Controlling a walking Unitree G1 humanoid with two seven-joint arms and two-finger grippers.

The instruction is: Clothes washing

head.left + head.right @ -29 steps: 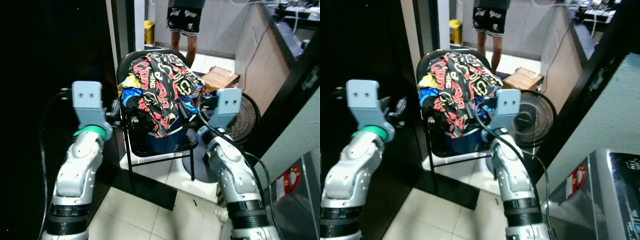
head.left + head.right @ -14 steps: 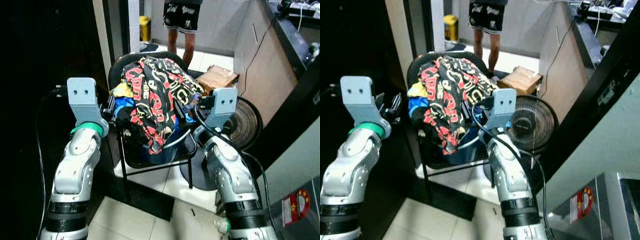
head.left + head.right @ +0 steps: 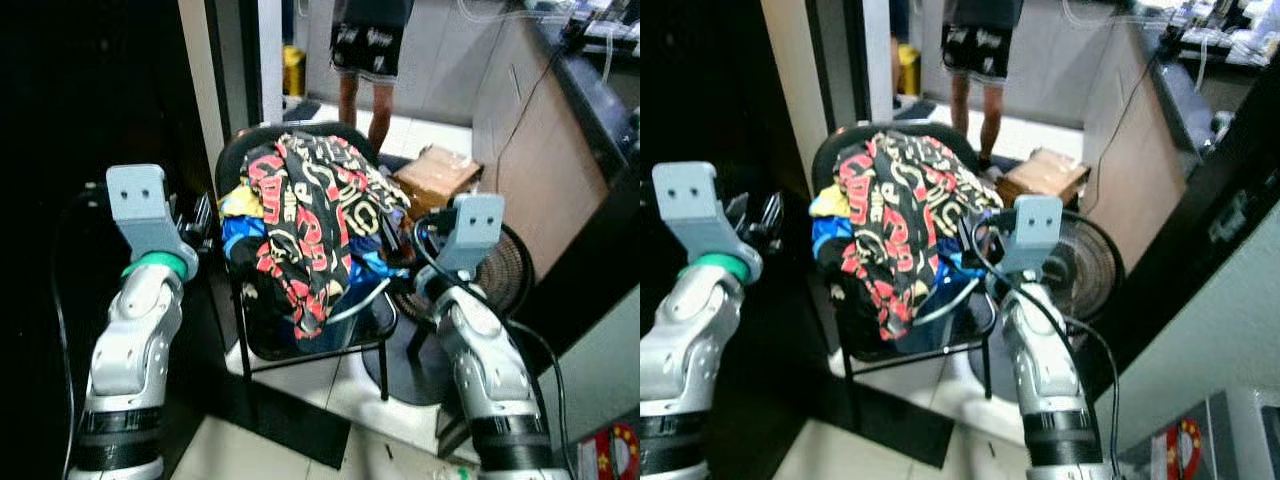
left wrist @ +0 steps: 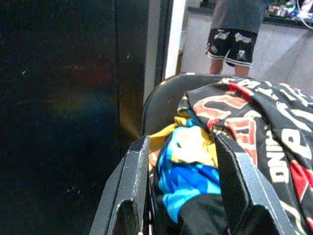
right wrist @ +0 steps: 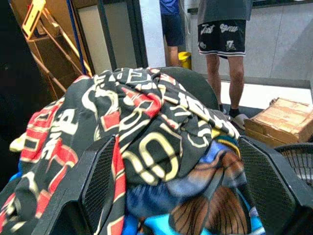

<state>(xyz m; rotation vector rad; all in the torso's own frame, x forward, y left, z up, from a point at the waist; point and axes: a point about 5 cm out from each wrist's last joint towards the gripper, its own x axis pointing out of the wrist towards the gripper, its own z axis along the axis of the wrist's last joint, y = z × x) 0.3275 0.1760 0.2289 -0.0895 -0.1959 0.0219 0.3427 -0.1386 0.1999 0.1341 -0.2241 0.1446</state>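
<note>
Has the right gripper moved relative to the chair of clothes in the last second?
Cannot tell. The whole head view shifted as the robot moved, and the right gripper sits beside the clothes pile on the chair, much as before.

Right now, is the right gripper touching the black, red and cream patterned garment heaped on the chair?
Cannot tell. In the right wrist view the open right gripper frames the patterned garment, but neither contact nor gap shows plainly.

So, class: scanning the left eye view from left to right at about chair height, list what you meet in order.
Left gripper → black chair piled with clothes → right gripper → floor fan → wooden counter side.
</note>
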